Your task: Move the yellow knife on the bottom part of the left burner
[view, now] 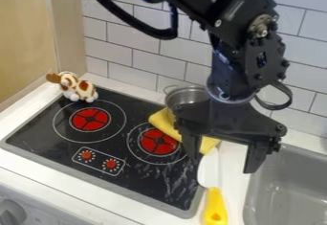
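Observation:
The gripper [223,161] hangs over the strip between cooktop and sink, its two fingers wide apart and nothing held. Below it lies the knife, with a white blade [209,170] pointing toward the back wall and a yellow handle [216,210] toward the front edge. The knife rests along the cooktop's right edge, and the blade's tip lies near the left finger. On the black cooktop [48,135], the left burner [90,119] is a red disc inside a white ring, well to the left of the gripper.
A spotted plush toy [78,88] sits at the cooktop's back left corner. A metal pot [185,95] stands at the back beside a yellow cloth [165,122], near the right burner [158,141]. The grey sink [290,185] is at the right, the tiled wall behind.

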Motion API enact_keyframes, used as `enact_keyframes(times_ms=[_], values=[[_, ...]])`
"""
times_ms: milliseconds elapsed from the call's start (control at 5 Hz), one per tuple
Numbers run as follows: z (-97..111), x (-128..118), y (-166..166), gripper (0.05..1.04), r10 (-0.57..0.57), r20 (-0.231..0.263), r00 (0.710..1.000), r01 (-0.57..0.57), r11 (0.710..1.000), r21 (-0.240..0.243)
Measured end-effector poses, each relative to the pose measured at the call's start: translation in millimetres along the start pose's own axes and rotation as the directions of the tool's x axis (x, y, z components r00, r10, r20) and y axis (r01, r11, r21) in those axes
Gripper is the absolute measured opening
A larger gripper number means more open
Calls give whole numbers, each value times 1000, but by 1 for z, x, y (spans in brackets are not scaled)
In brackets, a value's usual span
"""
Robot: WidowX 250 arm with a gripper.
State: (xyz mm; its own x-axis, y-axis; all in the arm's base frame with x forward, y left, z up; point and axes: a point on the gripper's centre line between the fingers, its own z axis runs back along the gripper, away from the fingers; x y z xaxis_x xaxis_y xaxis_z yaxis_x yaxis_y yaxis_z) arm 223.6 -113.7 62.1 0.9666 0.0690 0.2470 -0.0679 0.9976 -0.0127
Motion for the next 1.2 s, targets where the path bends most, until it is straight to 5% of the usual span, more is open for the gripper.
enact_keyframes(times_ms=[800, 1200], values=[[-26, -14, -10, 998, 24, -72, 997, -18, 996, 86], [-44, -21, -15, 998, 11, -129, 992, 1, 996, 91]])
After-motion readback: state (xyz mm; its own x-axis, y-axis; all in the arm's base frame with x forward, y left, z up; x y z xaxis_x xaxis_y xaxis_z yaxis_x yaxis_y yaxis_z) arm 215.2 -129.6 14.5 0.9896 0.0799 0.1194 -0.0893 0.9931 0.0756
